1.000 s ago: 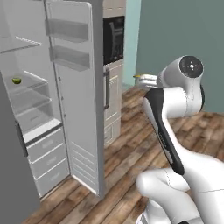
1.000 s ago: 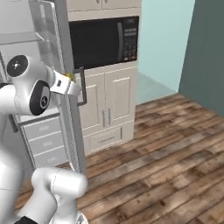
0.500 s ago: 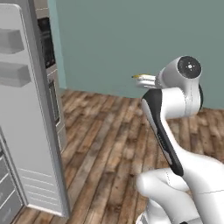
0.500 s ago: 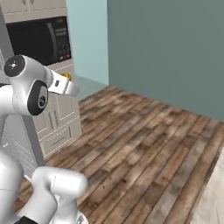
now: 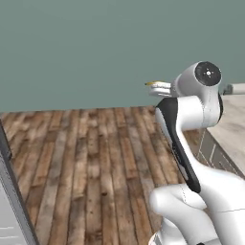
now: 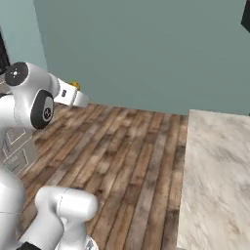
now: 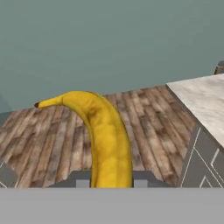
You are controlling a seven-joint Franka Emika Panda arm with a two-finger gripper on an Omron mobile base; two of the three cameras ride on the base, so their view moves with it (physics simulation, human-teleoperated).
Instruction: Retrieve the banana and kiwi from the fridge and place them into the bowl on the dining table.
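The pincer (image 7: 111, 181) is clenched on the one banana (image 7: 103, 135), which rises from between the two dark finger tips in the hand view with its long axis running away from the hand and its darker tip curling off to the left in that picture. In the left base view a sliver of the yellow fruit pokes out ahead of the white hand, and in the right base view a small yellow end shows past the hand, both held high above the wooden floor (image 6: 127, 161) and in front of the teal wall (image 6: 146, 49). The relation that matters for the coming move is where the dining surface (image 6: 219, 176) lies from the banana: its marbled top sits to the right of the fruit and lower, near but well short of being underneath it, so by my reckoning the carry is in hand and the base or arm has to bring the fruit further right over that surface before any release. One banana counted, one marbled surface; the bowl, kiwi and fridge interior cannot be placed from here, so the drop point is not yet settled.
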